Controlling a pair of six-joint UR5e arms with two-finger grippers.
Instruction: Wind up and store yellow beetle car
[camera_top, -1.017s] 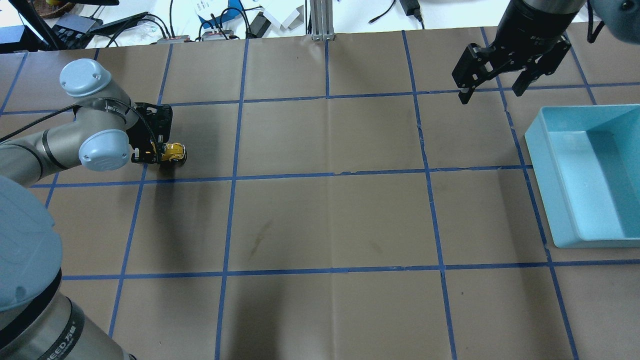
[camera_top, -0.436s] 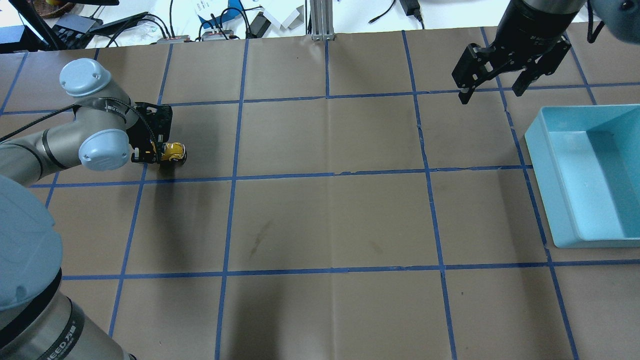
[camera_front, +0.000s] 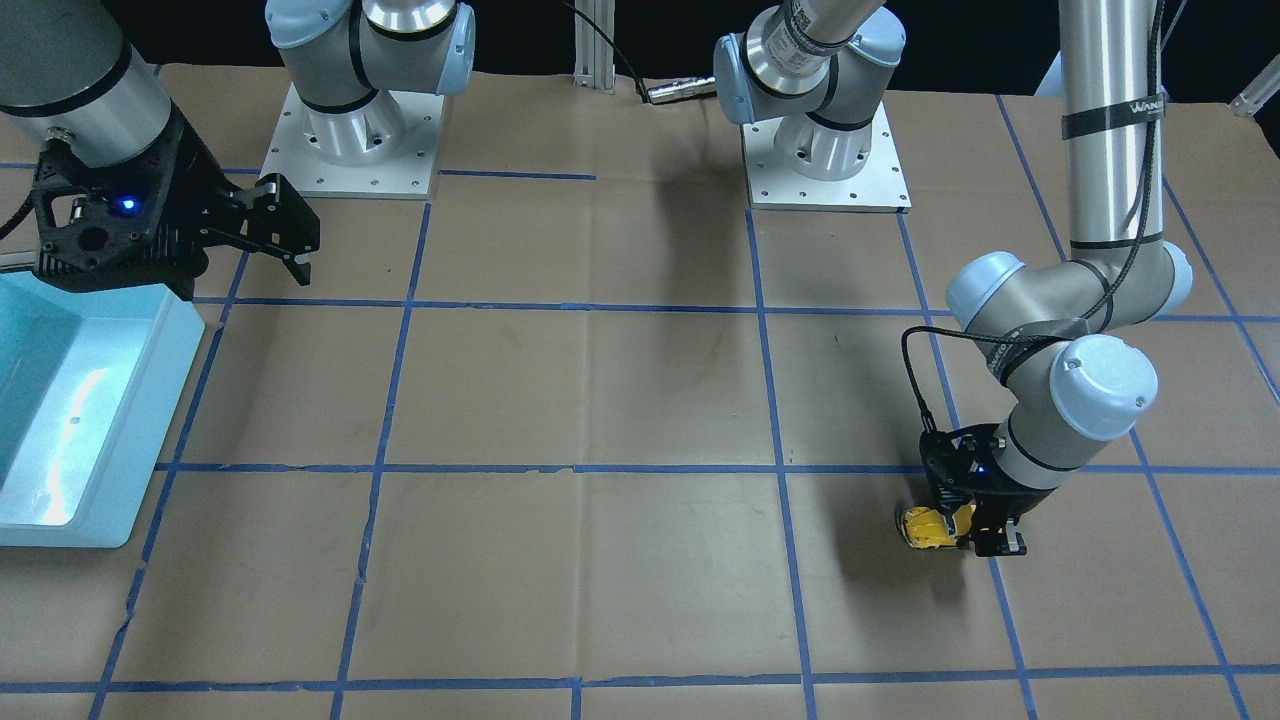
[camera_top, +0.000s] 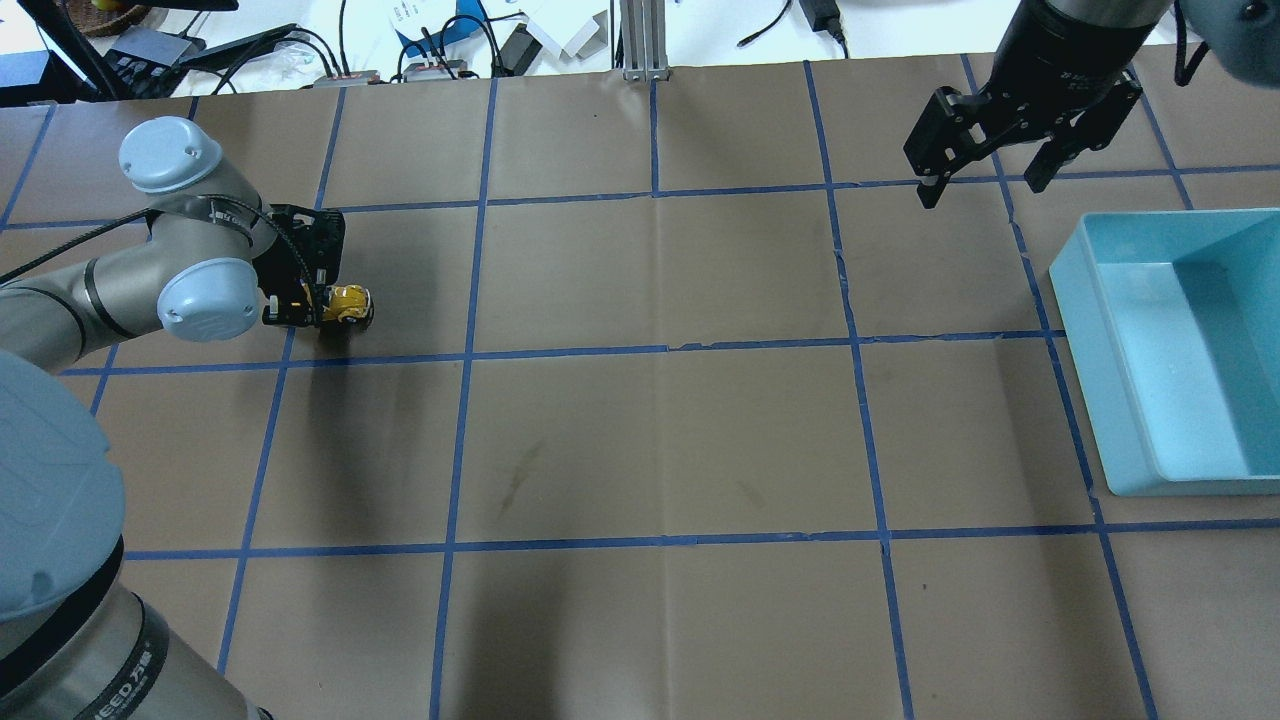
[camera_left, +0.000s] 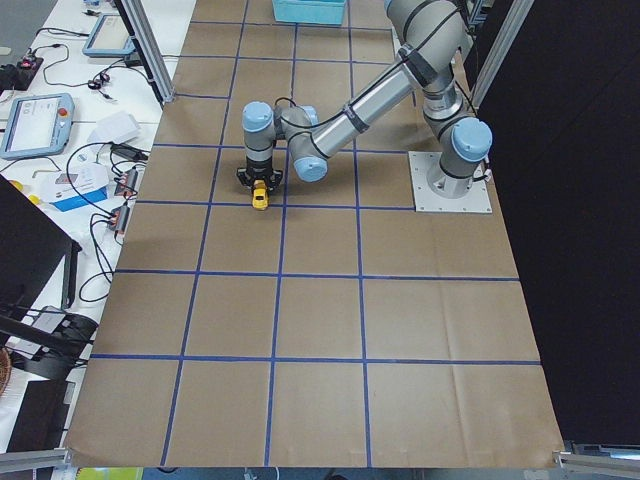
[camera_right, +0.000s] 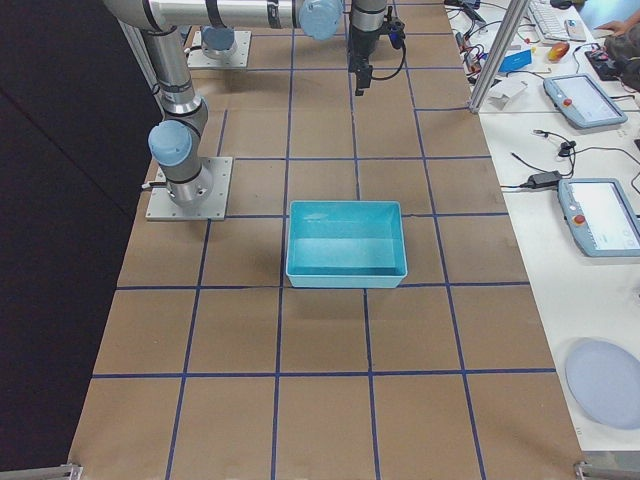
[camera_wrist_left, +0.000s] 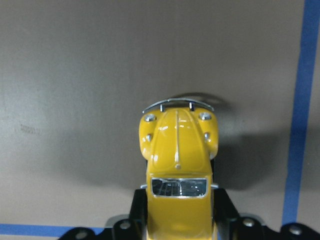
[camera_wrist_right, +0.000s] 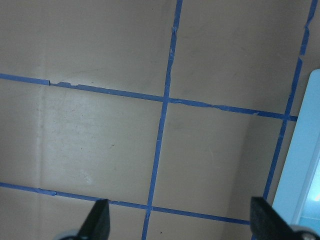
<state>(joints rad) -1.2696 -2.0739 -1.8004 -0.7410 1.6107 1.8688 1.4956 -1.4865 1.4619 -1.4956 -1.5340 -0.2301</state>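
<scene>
The yellow beetle car (camera_top: 350, 303) sits on the brown table at the left, its wheels down. My left gripper (camera_top: 318, 306) is shut on its rear body; the hood and silver bumper stick out ahead in the left wrist view (camera_wrist_left: 178, 150). The car also shows in the front-facing view (camera_front: 928, 527) and the left exterior view (camera_left: 259, 198). My right gripper (camera_top: 985, 182) is open and empty, held above the table at the far right, next to the light blue bin (camera_top: 1105, 330).
The light blue bin (camera_front: 150, 420) lies on the right part of the table and looks empty (camera_right: 345, 243). Blue tape lines (camera_top: 465, 355) divide the brown table into squares. Cables and devices lie beyond the far edge (camera_top: 430, 50).
</scene>
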